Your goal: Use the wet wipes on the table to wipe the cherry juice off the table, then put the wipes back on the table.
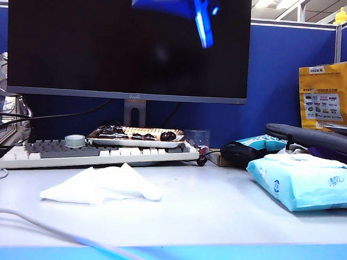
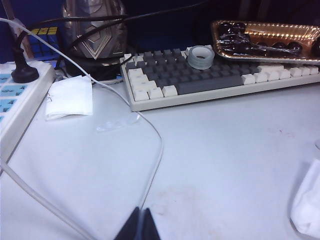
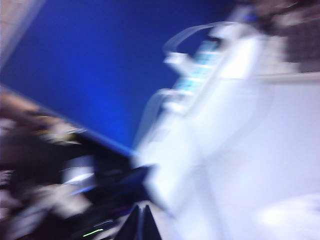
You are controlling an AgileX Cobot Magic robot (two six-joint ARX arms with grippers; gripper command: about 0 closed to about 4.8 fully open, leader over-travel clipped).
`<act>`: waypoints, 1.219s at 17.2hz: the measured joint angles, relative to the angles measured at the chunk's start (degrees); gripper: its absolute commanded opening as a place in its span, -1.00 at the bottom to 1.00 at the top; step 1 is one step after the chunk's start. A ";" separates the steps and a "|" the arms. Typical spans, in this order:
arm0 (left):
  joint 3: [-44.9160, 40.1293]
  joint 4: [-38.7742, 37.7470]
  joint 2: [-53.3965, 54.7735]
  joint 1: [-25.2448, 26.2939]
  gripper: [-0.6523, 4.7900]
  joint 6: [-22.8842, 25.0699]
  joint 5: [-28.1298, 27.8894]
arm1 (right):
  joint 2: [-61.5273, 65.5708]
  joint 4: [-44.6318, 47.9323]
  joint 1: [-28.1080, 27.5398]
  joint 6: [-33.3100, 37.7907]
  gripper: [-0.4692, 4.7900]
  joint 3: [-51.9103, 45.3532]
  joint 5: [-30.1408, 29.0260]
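**Wipe loose on table, both claws closed and empty**

Right gripper (image 1: 204,28) high up in front of the dark monitor (image 1: 128,43), blurred blue, fingers pressed together, nothing in them. Wet wipes (image 1: 100,186) lie crumpled on the table (image 1: 216,211), well below that claw and to its left, just before the keyboard (image 1: 98,153). Left gripper (image 2: 141,225) low over bare table, tips together, empty; white cable (image 2: 150,165) just ahead of it, wipe's edge off to one side.
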 measured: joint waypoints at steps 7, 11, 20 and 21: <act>0.00 0.00 0.00 0.00 -0.77 0.00 0.00 | 0.48 -10.86 3.74 -12.24 -0.82 1.49 20.81; 0.00 0.00 0.00 0.00 -0.77 0.00 0.00 | 0.46 -9.44 3.74 -14.36 -0.82 1.51 19.17; 0.00 0.00 0.00 0.00 -0.77 0.00 0.00 | 16.00 -25.97 7.72 -23.91 -0.82 15.61 30.93; 0.00 0.00 0.00 0.00 -0.77 0.00 0.02 | 19.28 -29.35 7.56 -24.04 -0.82 19.41 31.30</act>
